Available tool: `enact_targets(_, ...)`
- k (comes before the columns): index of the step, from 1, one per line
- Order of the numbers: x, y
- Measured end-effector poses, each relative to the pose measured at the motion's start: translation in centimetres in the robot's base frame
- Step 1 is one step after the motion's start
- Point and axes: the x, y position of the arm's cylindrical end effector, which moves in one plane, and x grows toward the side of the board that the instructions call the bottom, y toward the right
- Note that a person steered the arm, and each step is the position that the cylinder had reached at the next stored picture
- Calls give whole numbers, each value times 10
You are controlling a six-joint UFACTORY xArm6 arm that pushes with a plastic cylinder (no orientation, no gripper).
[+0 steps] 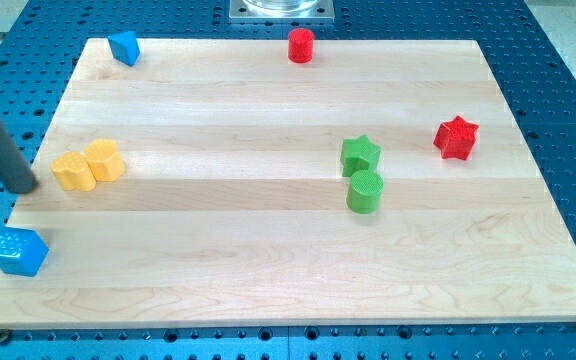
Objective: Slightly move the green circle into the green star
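Camera view shows the green circle [365,191] right of the frame's centre on the wooden surface [268,250], touching the green star [360,154] just above it. My tip [26,187] sits at the frame's left edge, well apart from both green blocks, just left of two touching yellow blocks [88,166]. No hand exists on this rod. A blue block [18,250] lies lower left, another blue block [124,47] upper left, a red cylinder [300,45] top centre, a red star [456,137] at right.

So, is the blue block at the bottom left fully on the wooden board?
No. The blue block hangs over the wooden board's left edge.
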Motion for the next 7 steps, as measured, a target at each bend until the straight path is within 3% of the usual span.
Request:
enact_targets(1, 23, 29)
enact_targets(2, -11, 33)
enact_targets(3, -38, 94)
enact_targets(5, -14, 74)
enact_targets(7, -13, 165)
